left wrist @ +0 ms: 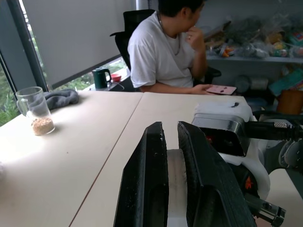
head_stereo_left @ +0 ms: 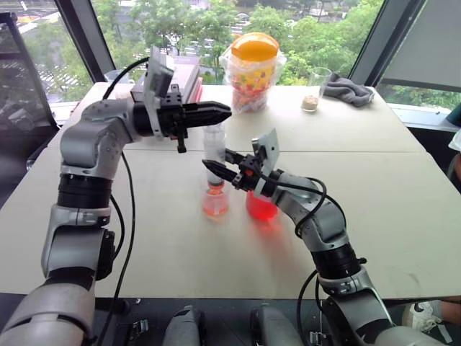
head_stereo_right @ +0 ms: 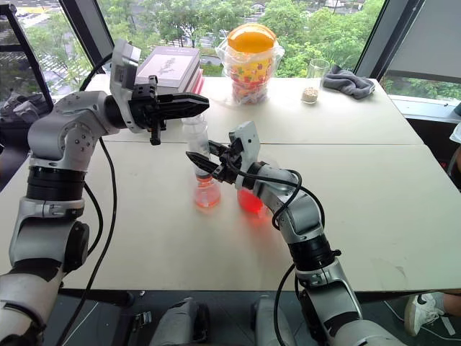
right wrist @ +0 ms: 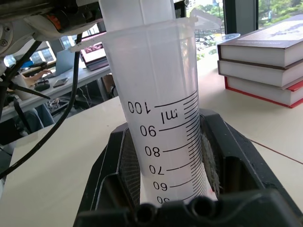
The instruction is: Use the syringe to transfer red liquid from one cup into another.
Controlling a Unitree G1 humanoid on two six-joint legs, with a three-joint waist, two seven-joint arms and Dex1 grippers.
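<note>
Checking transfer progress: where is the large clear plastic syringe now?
In the left eye view the large clear plastic syringe stands upright at table centre, tip in the small clear plastic cup, gripped by the right gripper, beside the wider red cup.

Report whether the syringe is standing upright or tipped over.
Upright: the syringe stands vertically with its tip in the small cup, barrel clamped by the right gripper.

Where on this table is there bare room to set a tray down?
The table is bare right of the red cup, and left of the small cup near the front edge. Crowded: the middle, around both cups, the syringe and both grippers.
</note>
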